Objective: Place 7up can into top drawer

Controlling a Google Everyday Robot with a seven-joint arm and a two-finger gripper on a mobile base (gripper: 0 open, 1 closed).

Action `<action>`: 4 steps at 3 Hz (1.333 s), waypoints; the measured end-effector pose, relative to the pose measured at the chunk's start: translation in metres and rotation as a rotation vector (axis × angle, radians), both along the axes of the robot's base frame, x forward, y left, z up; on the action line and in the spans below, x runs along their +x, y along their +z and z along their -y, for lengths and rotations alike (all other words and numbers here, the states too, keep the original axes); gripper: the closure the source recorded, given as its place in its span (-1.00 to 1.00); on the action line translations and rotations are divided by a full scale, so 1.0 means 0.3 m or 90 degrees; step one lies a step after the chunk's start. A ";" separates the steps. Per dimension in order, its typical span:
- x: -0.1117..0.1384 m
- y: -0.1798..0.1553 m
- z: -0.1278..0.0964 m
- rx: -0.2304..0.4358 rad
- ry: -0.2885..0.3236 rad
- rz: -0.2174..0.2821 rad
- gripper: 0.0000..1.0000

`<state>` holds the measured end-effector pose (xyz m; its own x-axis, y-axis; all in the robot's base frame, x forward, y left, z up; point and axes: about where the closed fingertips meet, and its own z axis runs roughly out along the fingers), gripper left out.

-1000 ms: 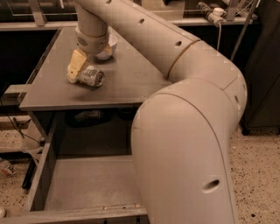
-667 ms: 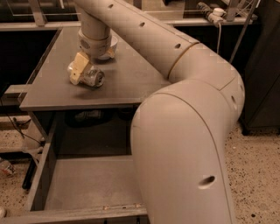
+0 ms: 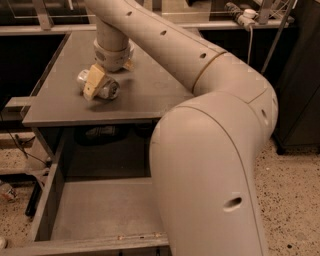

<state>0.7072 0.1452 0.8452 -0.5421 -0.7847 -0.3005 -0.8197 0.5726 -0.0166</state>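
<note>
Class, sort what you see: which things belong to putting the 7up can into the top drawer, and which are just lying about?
Belonging to the job:
7up can, on its side on the tabletop
top drawer, open below
gripper, down at the can

Just lying about:
white power strip with its cable, back right

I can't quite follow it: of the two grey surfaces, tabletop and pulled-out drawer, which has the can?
The tabletop, the upper one: the 7up can is sideways over it, at the tool. The top drawer sits open below.
</note>
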 end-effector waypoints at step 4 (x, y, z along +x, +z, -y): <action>0.001 -0.011 0.002 -0.001 -0.003 -0.004 0.32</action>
<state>0.7074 0.1446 0.8419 -0.5470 -0.7831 -0.2958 -0.8174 0.5759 -0.0131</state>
